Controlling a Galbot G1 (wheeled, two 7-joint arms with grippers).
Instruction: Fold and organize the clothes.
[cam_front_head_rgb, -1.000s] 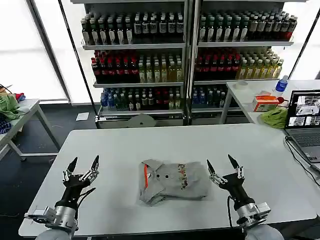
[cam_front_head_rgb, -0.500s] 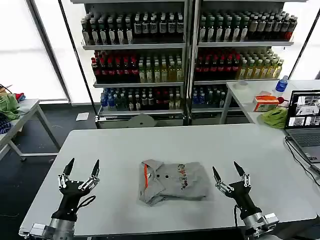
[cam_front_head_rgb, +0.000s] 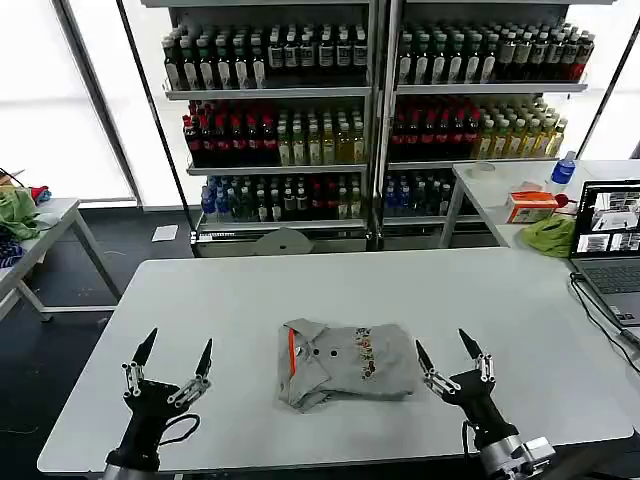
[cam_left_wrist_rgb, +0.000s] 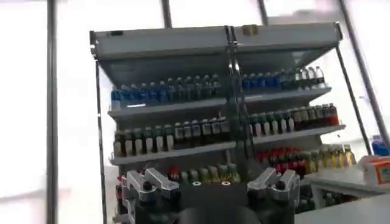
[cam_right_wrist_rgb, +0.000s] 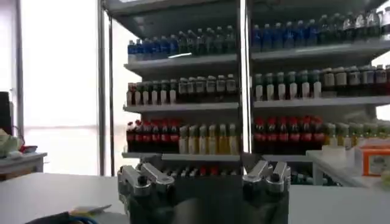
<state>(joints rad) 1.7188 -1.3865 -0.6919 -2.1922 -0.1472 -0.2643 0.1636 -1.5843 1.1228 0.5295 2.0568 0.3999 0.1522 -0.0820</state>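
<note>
A light grey shirt (cam_front_head_rgb: 345, 365) lies folded into a compact bundle at the middle of the white table (cam_front_head_rgb: 300, 290), its orange-lined buttoned collar facing the left and a small colourful print on its chest. My left gripper (cam_front_head_rgb: 176, 347) hovers open near the table's front left, fingers pointing roughly level, well apart from the shirt. To the shirt's right my right gripper (cam_front_head_rgb: 442, 349) is open too, fingers level, holding nothing. Each wrist view looks over its own knuckles, left gripper (cam_left_wrist_rgb: 207, 182) and right gripper (cam_right_wrist_rgb: 204, 173), toward the shelves.
Shelves of bottled drinks (cam_front_head_rgb: 370, 110) stand behind the table. A laptop (cam_front_head_rgb: 610, 240) sits at the right edge, with a bright green cloth (cam_front_head_rgb: 550, 236) and an orange box (cam_front_head_rgb: 530, 205) on a side table. Another table (cam_front_head_rgb: 30, 235) stands at the far left.
The left gripper has risen a little and turned, while the right one has shifted only slightly, both still beside the folded shirt. The shirt has not moved.
</note>
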